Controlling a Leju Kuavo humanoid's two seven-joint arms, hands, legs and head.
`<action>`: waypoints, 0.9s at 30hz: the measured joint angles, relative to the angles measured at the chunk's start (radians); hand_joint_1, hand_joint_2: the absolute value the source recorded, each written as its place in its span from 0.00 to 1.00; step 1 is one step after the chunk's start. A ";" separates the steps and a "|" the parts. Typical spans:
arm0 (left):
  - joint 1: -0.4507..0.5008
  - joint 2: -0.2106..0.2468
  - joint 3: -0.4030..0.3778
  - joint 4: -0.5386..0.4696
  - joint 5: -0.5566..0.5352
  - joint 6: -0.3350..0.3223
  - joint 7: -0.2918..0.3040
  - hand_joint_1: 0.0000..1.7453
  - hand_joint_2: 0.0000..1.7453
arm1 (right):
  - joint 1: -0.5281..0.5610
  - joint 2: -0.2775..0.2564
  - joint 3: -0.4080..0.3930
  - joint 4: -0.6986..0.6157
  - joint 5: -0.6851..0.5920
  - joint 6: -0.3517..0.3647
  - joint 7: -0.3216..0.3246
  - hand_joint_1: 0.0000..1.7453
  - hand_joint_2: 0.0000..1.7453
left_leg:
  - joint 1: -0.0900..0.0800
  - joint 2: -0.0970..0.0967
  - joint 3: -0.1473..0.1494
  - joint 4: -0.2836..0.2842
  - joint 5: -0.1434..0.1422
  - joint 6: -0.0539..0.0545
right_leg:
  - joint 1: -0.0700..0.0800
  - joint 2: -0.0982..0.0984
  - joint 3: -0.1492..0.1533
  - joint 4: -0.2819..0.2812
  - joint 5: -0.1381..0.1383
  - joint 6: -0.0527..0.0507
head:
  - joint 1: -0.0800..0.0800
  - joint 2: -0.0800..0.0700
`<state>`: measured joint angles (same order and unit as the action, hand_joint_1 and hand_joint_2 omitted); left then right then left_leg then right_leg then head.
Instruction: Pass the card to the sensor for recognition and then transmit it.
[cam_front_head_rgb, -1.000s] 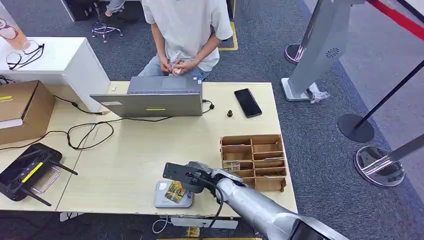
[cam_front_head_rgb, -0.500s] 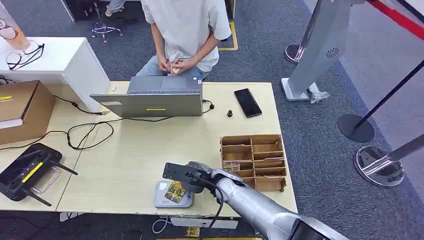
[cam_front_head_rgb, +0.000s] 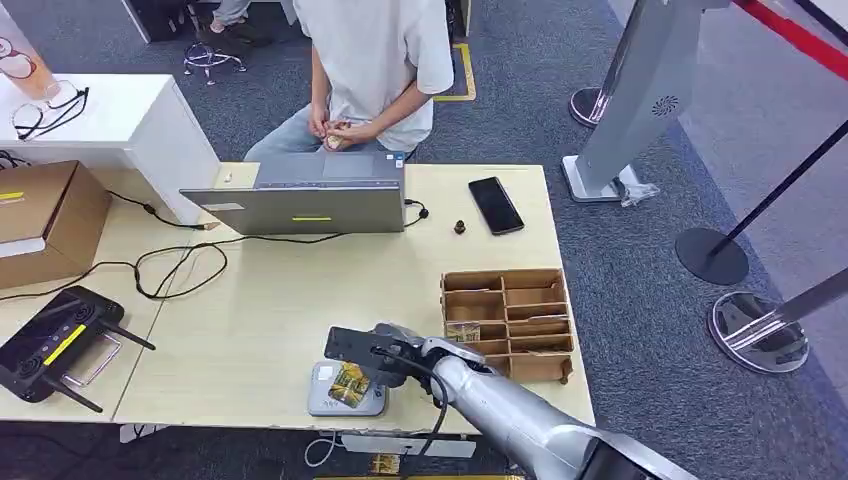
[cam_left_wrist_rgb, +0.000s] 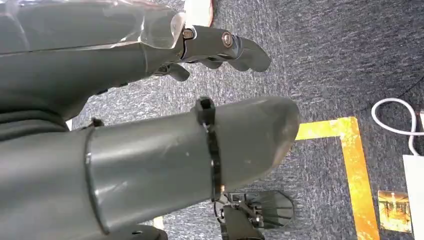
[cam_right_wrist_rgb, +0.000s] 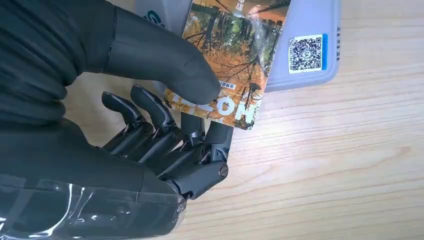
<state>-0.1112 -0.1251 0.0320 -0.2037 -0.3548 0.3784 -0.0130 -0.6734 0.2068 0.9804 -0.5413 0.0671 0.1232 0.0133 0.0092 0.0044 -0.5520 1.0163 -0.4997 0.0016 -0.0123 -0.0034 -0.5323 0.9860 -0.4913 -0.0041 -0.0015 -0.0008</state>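
My right hand (cam_front_head_rgb: 385, 352) pinches a card (cam_front_head_rgb: 351, 382) printed with an autumn forest picture, thumb (cam_right_wrist_rgb: 165, 62) on top and fingers underneath. The card (cam_right_wrist_rgb: 231, 55) lies over the grey sensor pad (cam_front_head_rgb: 340, 391), near the table's front edge. The pad (cam_right_wrist_rgb: 310, 45) carries a QR sticker beside the card. My left hand (cam_left_wrist_rgb: 175, 115) hangs beside the table over blue carpet, its fingers apart and nothing in it.
A wooden compartment box (cam_front_head_rgb: 510, 322) stands just right of my right hand. A laptop (cam_front_head_rgb: 310, 198), a phone (cam_front_head_rgb: 496, 205), cables (cam_front_head_rgb: 180, 265) and a black remote controller sit on the table (cam_front_head_rgb: 270, 300). A person (cam_front_head_rgb: 365, 70) sits behind the laptop.
The card has settled slightly lower onto the sensor pad; my right hand barely moved. The person behind the laptop has shifted a little.
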 joint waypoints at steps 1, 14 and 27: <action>0.000 0.000 0.000 0.000 0.000 0.000 -0.001 0.00 0.00 | 0.000 0.000 -0.001 0.000 -0.002 0.000 -0.001 1.00 1.00 | 0.000 0.000 0.000 0.000 0.000 0.000 | 0.000 0.000 0.000 0.000 0.000 0.000 | 0.000 0.000; 0.000 0.000 0.000 0.000 -0.004 0.000 -0.006 0.00 0.00 | 0.005 0.000 -0.021 -0.011 -0.014 0.011 -0.031 1.00 1.00 | 0.000 0.000 0.000 0.000 0.000 0.000 | 0.000 0.000 0.000 0.000 0.000 0.000 | 0.000 0.000; 0.002 0.000 0.000 0.000 -0.009 0.000 -0.008 0.00 0.00 | 0.018 -0.022 -0.062 -0.092 -0.049 0.012 -0.039 1.00 1.00 | 0.000 0.000 0.000 0.000 0.000 0.000 | 0.000 0.000 0.000 0.000 0.000 0.000 | 0.000 0.000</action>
<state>-0.1095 -0.1247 0.0320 -0.2037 -0.3635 0.3784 -0.0214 -0.6556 0.1850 0.9186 -0.6336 0.0179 0.1354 -0.0252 0.0091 0.0044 -0.5519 1.0167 -0.4997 0.0016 -0.0123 -0.0034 -0.5324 0.9860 -0.4913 -0.0041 -0.0015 -0.0008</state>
